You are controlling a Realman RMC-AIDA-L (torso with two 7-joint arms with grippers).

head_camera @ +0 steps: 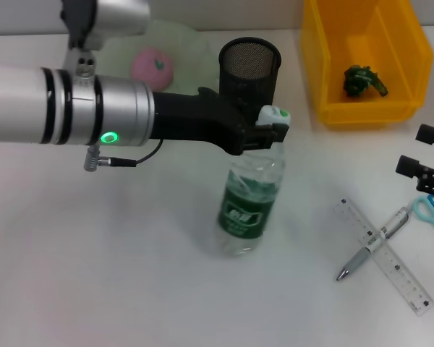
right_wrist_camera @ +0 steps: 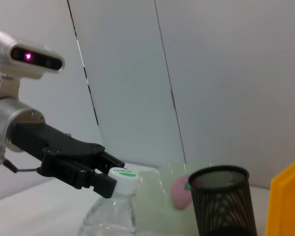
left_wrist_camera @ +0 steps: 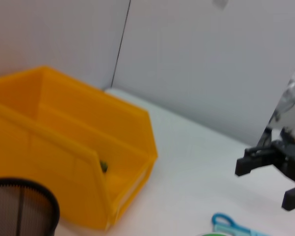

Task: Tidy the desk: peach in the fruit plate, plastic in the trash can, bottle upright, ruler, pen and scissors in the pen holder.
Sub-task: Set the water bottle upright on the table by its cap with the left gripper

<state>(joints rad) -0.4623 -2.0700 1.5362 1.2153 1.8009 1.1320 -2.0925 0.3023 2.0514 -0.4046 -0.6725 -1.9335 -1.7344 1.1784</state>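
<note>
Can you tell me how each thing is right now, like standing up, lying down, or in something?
Bottle: upright, cap on, held at the neck.
Left end effector: shut on the bottle.
Right end effector: open, moving above the table's right edge.
Peach: in the fruit plate.
Plastic: inside the yellow trash can.
Pen holder: upright.
Pen: lying across the ruler.
Scissors: lying on the table.

Left arm (head_camera: 65, 105): silver cylindrical casing, black ring bands, lit green indicator, thin black cable with metal plug beneath. Black wrist link; black left gripper (head_camera: 264, 134). Right gripper (head_camera: 427, 170) black.
</note>
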